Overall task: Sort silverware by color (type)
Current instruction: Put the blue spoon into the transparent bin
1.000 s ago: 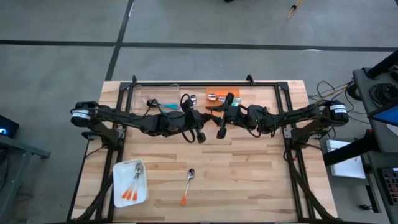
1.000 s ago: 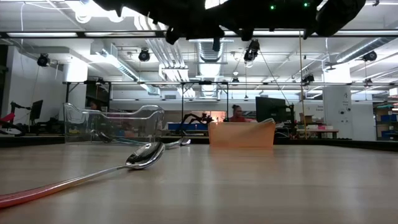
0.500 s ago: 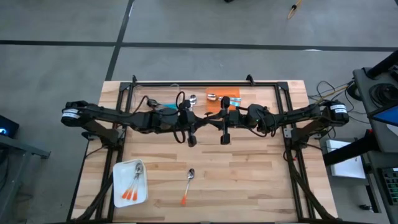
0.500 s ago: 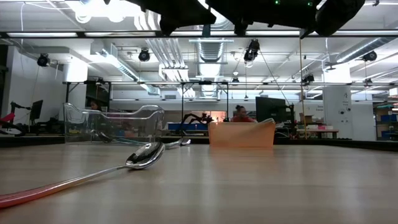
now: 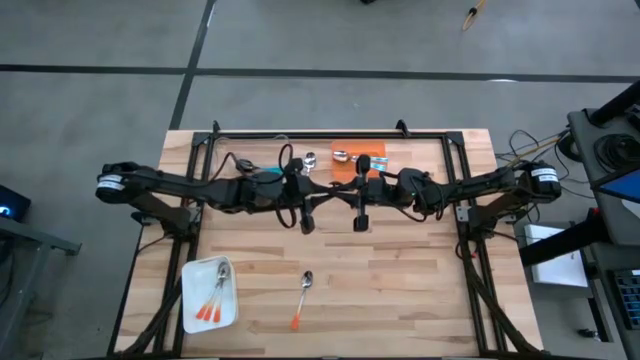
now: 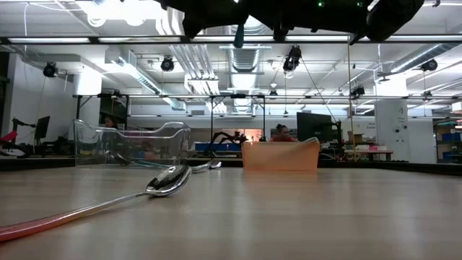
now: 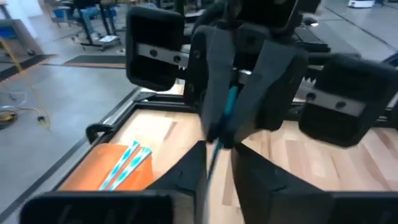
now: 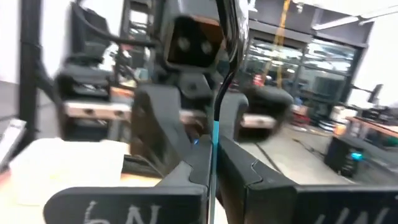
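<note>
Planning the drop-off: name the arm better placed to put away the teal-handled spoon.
Right. The right gripper is shut on the teal-handled spoon, and the orange tray lies right beside that arm.

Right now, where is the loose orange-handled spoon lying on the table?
In the high view the orange-handled spoon lies alone near the front edge, just right of the white tray.

Pale striped-wood bench (image 5: 400, 270). Black left claw (image 5: 307, 226) and black right claw (image 5: 360, 223). Below them, a silver spoon with orange handle (image 5: 302, 298); a white tray (image 5: 190, 300). Behind, an orange tray (image 5: 348, 165).
</note>
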Controlling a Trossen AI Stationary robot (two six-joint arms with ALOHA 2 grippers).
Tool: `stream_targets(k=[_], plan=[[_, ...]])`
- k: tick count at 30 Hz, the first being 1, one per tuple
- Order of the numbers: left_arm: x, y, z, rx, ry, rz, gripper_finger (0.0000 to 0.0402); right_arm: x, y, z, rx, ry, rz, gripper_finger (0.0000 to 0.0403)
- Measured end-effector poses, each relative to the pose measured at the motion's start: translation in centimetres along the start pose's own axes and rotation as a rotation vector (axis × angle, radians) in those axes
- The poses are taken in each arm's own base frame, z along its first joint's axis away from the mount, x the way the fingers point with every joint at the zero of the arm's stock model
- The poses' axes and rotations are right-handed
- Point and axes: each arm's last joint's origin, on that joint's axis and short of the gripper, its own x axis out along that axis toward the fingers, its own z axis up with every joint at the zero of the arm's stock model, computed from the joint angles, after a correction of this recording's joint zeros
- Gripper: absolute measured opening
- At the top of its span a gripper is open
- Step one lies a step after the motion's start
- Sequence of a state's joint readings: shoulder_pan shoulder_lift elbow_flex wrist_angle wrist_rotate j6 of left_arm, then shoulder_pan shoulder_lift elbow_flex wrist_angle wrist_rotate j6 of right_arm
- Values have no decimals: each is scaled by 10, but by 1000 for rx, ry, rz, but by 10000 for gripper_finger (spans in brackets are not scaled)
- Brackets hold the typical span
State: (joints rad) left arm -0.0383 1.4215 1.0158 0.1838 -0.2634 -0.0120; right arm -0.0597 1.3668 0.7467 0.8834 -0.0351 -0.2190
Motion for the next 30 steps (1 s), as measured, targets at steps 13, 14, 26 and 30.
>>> stream_targets(k=[13,14,26,30], plan=[[-5,6,13,-17,-100,158,116,-5,-11,-6,-145,189,-379,9],[-4,6,14,-18,-121,159,115,-5,-11,-6,-153,199,-400,9],[14,12,11,-52,-206,276,111,-5,-12,-6,-180,217,-437,9],[21,11,8,-34,-226,282,111,-5,-12,-7,-184,219,-436,9]])
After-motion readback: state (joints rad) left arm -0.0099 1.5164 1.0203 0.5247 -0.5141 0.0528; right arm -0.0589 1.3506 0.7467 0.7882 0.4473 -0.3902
